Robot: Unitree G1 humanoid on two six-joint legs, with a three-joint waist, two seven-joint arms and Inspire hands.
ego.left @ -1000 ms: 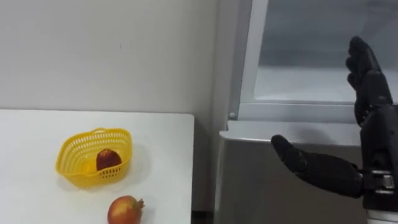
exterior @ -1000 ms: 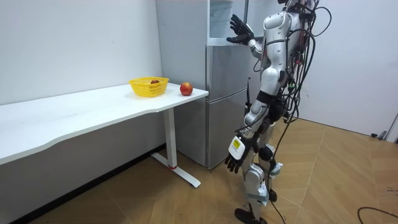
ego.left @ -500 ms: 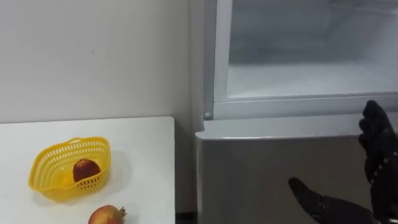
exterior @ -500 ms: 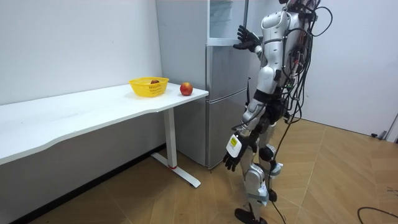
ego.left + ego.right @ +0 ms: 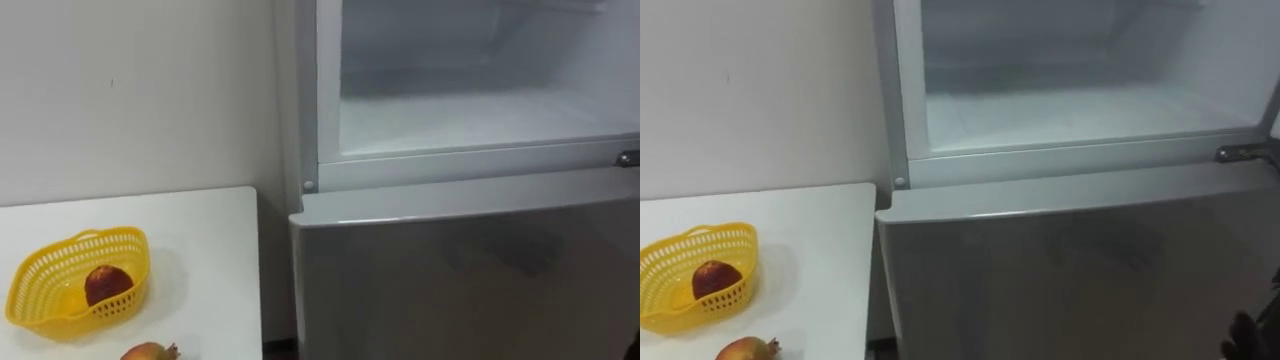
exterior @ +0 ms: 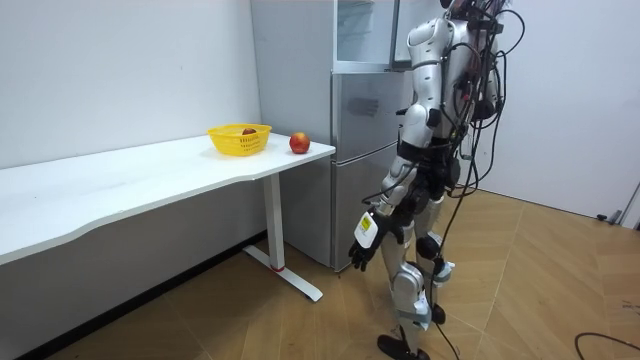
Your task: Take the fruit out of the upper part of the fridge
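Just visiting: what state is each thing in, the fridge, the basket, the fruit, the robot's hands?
Upper fridge compartment: open, the part in view bare.
Lower fridge door: shut.
Yellow basket: upright on the table, holding one red fruit.
Second fruit: on the table, outside the basket.
Left hand: hanging at its side, open, empty.
Right hand: low before the fridge, open, empty.

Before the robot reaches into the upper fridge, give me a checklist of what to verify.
1. Upper compartment open: ok.
2. Something to retrieve there: cannot tell; the part of the shelf in view looks bare.
3. Lower door shut, out of the way: ok.
4. Right hand raised to the shelf: not ok; it sits low, at the right eye view's bottom corner.
5. Left hand free: ok; it hangs open by the thigh.
6. Yellow basket has room: ok; one red fruit inside.
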